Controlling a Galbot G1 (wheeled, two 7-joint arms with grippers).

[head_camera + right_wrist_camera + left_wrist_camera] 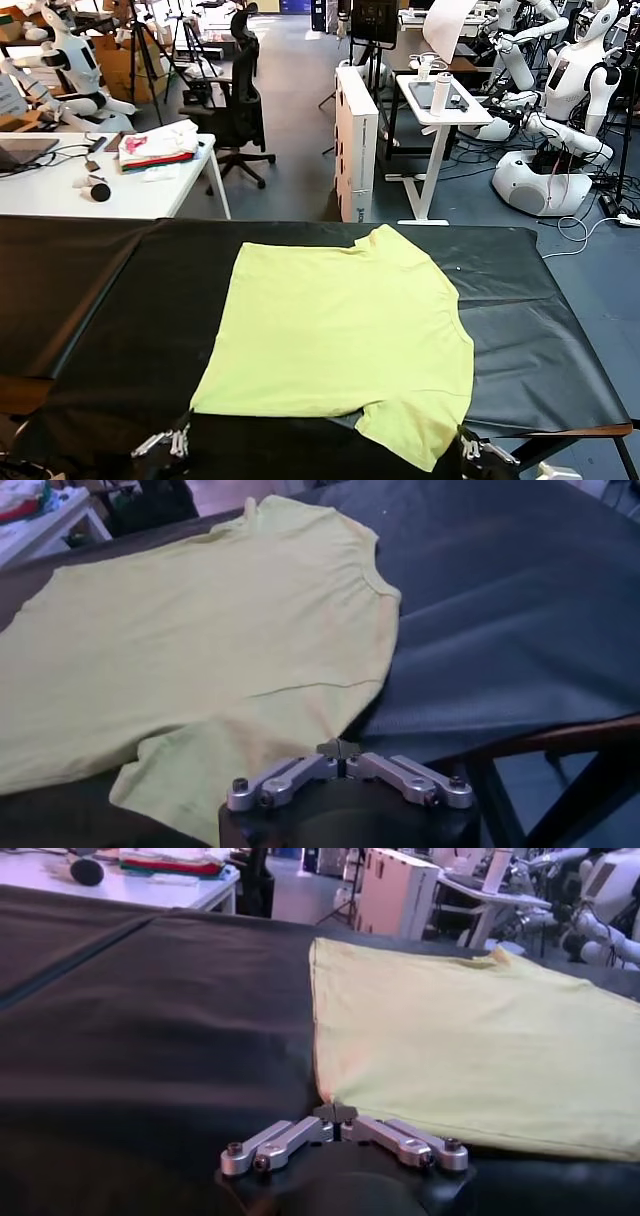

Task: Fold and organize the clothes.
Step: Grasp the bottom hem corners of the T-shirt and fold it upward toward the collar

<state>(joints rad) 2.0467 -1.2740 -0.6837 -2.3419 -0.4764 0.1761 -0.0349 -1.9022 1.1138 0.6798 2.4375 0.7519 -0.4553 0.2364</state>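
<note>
While both my arms move low at the near edge of the desk (90,300), nothing has been folded yet, so I judge the first fold is the step in hand. On the left, my left gripper (165,441) is at the hem corner of the T-shirt (340,330); in its wrist view the fingertips meet in a point, so the left gripper (338,1113) is closed on the cloth's corner. The T-shirt lies flat across the middle of the desk, hem toward the left, collar toward the right, one sleeve pointing away from me and the other hanging slightly over the near edge. On the right, my right gripper (487,452) is at that near sleeve, and its wrist view shows the right gripper (338,748) pinched closed on the sleeve's edge.

To fold well, I would keep both closed, hold hem corner and sleeve at matching points, and lift evenly so the thin fabric does not drag or bunch.

The cloth is plain lime yellow-green, thin, soft, matte, with faint ripples near the shoulder seam. The desk cover is black, slightly glossy and creased. Far off on the left, a white table (60,190) carries a stack of folded fabric (155,150).
</note>
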